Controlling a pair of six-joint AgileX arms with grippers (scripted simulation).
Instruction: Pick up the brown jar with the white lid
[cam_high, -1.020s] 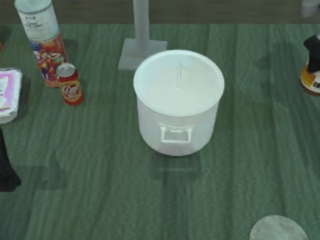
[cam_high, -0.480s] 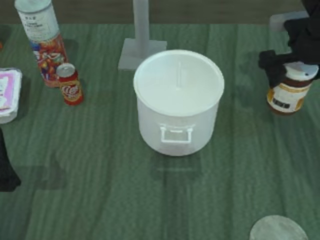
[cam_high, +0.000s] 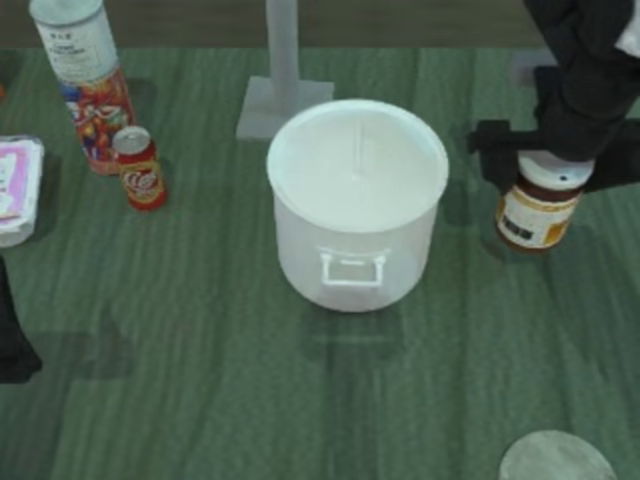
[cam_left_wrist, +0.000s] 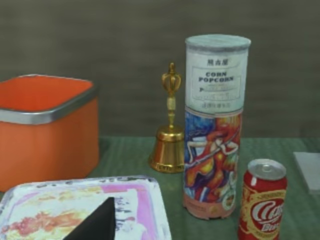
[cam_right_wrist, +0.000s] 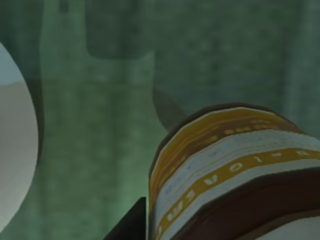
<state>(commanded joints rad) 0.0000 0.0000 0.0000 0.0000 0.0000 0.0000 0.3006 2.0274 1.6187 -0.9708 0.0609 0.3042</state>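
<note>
The brown jar with the white lid (cam_high: 535, 208) hangs tilted over the right side of the table, its yellow-orange label and barcode patch facing me. My right gripper (cam_high: 556, 160) is shut on it from above, around the lid. In the right wrist view the jar (cam_right_wrist: 235, 170) fills the near corner, one black finger (cam_right_wrist: 131, 225) lies against its side, and the jar's shadow falls on the green table below. My left gripper (cam_high: 12, 345) is parked at the table's left edge.
A large white lidded pot (cam_high: 357, 205) stands mid-table, just left of the jar. A tall popcorn canister (cam_high: 85, 85), a red soda can (cam_high: 140, 168) and a pink-white tray (cam_high: 15, 190) sit at the far left. A grey post base (cam_high: 280, 100) is behind the pot, a grey disc (cam_high: 555, 460) at front right.
My right gripper has carried the jar leftward from the table's right edge toward the pot. The left arm has not moved.
</note>
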